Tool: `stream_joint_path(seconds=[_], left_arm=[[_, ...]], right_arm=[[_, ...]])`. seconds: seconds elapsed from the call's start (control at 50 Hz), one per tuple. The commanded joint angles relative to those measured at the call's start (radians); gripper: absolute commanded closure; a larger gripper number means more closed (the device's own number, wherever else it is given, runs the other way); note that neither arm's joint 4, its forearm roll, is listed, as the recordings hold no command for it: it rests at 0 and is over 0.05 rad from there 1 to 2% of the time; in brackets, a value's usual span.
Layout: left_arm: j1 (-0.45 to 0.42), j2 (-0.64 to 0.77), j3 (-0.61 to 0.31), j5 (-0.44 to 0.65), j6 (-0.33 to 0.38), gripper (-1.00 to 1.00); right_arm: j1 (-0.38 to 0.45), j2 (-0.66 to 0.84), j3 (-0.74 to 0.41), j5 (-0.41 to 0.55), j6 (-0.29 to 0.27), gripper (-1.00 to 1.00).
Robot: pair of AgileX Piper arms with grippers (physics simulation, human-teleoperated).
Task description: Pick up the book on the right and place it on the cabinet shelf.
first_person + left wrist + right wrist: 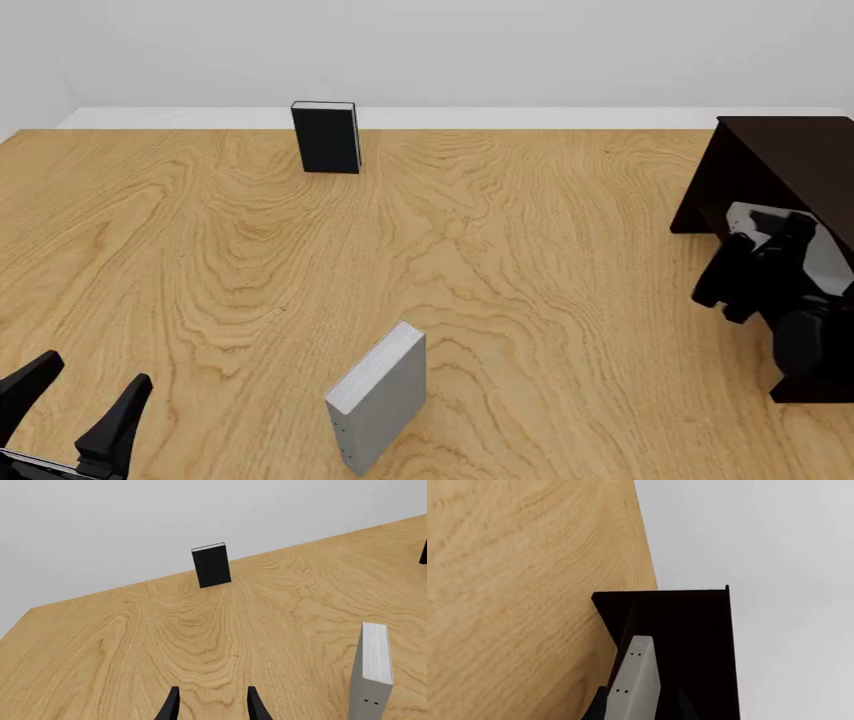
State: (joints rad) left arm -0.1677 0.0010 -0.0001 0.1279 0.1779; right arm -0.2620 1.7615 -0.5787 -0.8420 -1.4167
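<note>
nearly done: the right gripper (639, 707) is open around the pale grey-white book (635, 682) at the dark cabinet (787, 160) opening, already released; the left gripper (74, 405) is spread, idle.

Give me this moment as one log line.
right gripper: open, book released, at cabinet | left gripper: open, idle | grey book, black book: upright on table

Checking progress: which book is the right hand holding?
None; the pale grey book stands released between the open right hand fingers at the dark cabinet; the other two stand free on the table.
</note>
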Motion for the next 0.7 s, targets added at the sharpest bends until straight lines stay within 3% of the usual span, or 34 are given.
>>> stream_joint_path(seconds=[0.02, 0.5, 0.7], left_arm=[[0.000, 0.000, 0.000, 0.002, -0.001, -1.00], [0.000, 0.000, 0.000, 0.004, -0.004, -1.00], [-0.003, 0.000, 0.000, 0.006, -0.005, -1.00]], right_arm=[[0.031, 0.021, -0.032, 0.006, 0.007, -1.00], [0.091, 0.020, -0.070, 0.032, 0.013, -1.00], [0.141, -0.065, -0.098, 0.121, 0.051, -1.00]])
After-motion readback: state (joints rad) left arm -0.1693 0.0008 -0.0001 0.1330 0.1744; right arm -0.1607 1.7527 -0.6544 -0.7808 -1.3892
